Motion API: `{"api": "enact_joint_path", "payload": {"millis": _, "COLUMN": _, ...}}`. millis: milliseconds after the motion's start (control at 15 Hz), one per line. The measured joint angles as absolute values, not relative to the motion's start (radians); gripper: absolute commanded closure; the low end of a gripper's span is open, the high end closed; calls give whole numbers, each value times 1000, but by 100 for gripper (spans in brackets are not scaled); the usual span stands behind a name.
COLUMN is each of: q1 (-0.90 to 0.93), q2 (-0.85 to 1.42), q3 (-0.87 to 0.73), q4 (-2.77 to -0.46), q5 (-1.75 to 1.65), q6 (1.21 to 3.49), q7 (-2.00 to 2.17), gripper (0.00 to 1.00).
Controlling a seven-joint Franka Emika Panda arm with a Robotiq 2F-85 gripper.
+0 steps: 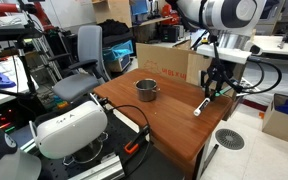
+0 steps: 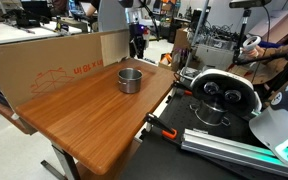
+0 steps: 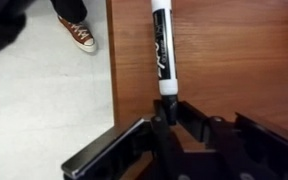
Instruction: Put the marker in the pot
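Note:
The marker (image 3: 161,48) is a white stick with a black label, and its dark cap end sits between my gripper's (image 3: 167,110) fingers. The gripper is shut on that end. In an exterior view the marker (image 1: 201,106) hangs tilted from the gripper (image 1: 211,92), low over the table's corner, well to the side of the pot (image 1: 147,89). The silver pot (image 2: 130,79) stands upright on the wooden table, and its dark inside looks empty. There the gripper (image 2: 137,45) is at the table's far end; the marker is too small to make out.
The table edge (image 3: 112,90) runs close beside the marker, with grey floor and a sneaker (image 3: 76,35) beyond it. A cardboard box (image 1: 169,62) (image 2: 54,65) borders the table. An office chair (image 1: 84,60) and a white headset-like device (image 1: 69,130) (image 2: 219,95) stand nearby.

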State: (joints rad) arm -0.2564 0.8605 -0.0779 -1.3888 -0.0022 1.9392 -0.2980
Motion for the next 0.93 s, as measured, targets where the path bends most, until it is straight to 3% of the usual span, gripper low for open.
{"api": "enact_joint_path", "payload": {"millis": 467, "q1": -256, "q2": 699, "q3": -53, "q4": -1566, "q5": 0, "q6": 1968, "q7": -389, "gripper": 94}}
{"api": "enact_joint_path", "payload": {"millis": 933, "q1": -250, "q2": 544, "q3": 16, "q4": -1859, "q5": 3, "q6": 2169, "q7": -486, "gripper": 94}}
